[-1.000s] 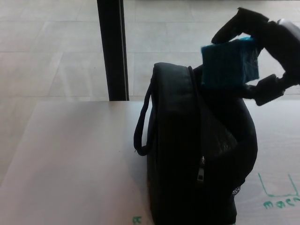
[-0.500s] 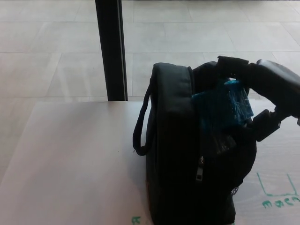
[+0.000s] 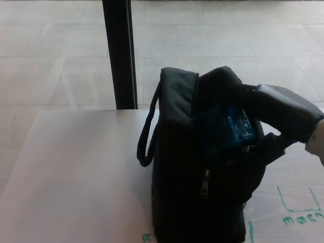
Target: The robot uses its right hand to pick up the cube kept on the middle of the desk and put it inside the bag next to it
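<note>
A black zip bag [image 3: 177,167] stands upright on the pale desk [image 3: 76,172], its top open and a carry loop on its left side. The blue cube [image 3: 225,127] sits low in the bag's opening, partly sunk between the black walls. My right hand [image 3: 263,119] reaches in from the right and is shut on the cube, one finger over its top and another under it at the bag's right side. The left hand does not show.
A black vertical post [image 3: 119,53] stands behind the desk's far edge, left of the bag. Beyond is a tiled floor [image 3: 50,50]. Green marker lines and letters [image 3: 298,210] are drawn on the desk at the lower right.
My right hand has come down and to the left with the cube, from above the bag into its opening. The bag has been pushed slightly left and its top has spread.
</note>
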{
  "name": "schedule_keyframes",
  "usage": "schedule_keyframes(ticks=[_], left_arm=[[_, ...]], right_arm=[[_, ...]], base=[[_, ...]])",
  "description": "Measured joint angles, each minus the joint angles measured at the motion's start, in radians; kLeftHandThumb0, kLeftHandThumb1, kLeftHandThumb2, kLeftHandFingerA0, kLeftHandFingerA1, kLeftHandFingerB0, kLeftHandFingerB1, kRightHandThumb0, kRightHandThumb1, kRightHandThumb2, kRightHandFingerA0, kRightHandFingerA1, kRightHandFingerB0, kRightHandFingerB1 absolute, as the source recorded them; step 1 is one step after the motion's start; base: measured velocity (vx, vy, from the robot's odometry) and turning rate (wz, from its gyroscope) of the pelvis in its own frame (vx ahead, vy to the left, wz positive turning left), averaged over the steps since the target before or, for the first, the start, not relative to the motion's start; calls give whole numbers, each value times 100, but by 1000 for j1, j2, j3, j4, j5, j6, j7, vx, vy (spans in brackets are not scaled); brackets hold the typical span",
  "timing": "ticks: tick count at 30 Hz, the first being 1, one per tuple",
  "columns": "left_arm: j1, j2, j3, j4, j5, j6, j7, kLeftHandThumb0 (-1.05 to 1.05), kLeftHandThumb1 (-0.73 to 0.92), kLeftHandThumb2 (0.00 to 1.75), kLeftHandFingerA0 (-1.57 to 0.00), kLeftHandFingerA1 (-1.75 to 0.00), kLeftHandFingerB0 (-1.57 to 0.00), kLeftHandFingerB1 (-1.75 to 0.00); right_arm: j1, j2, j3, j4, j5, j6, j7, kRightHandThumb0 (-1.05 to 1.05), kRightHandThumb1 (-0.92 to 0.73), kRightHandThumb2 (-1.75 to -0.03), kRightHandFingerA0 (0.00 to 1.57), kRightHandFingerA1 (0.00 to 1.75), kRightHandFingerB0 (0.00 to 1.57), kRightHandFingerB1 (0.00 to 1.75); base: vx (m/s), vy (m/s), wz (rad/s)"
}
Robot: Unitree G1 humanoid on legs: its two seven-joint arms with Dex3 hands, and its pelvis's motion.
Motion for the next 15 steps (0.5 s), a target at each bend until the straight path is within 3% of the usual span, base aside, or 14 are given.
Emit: schedule_keyframes(ticks=[1, 8, 9, 10, 11, 12, 13, 14, 15], left_arm=[[0, 0, 1, 0, 0, 2, 0, -38, 55, 111, -3, -52, 0, -50], [18, 0, 0, -15, 0, 5, -4, -38, 56, 112, -3, -52, 0, -50], [18, 0, -1, -14, 0, 4, -6, -70, 82, 64, -23, -51, -13, -36], [18, 0, -1, -12, 0, 4, -6, -70, 82, 64, -23, -51, -13, -36], [17, 0, 0, -9, 0, 5, -6, -72, 66, 89, -16, -53, -10, -44], [16, 0, 0, -8, 0, 5, -6, -72, 66, 89, -16, -53, -10, -44], [15, 0, 0, -7, 0, 5, -6, -69, 66, 89, -16, -53, -9, -44], [13, 0, 2, -6, 0, 6, -6, -65, 82, 63, -22, -50, -11, -35], [10, 0, 3, -4, -1, 7, -6, -66, 83, 64, -23, -52, -12, -36]], right_arm=[[-5, -3, 11, -9, -14, 5, 2, -95, -54, -89, 0, 11, 0, 0], [-69, -34, 27, -50, -83, 51, 29, -97, -57, -95, 0, 21, 0, 0], [-75, -37, 23, -49, -88, 56, 32, -97, -57, -97, 0, 23, 0, 0], [-78, -37, 21, -48, -91, 61, 34, -97, -57, -97, 0, 23, 0, 0], [-81, -37, 20, -47, -95, 67, 36, -102, -55, -57, 0, 0, 0, 0], [-83, -39, 20, -45, -99, 70, 38, -102, -55, -57, 0, 0, 0, 0], [-83, -39, 19, -44, -101, 71, 39, -99, -58, -99, 0, 25, 0, 0], [-86, -42, 19, -43, -108, 80, 44, -99, -58, -100, 0, 25, 0, 0], [-89, -45, 20, -45, -112, 90, 52, -105, -43, -78, 0, 0, 0, 0]], base=[[0, 0, 0], [0, 0, 0], [0, 0, 0], [0, 0, 0], [0, 0, 0], [0, 0, 0], [0, 0, 0], [0, 0, 0], [0, 0, 0]])
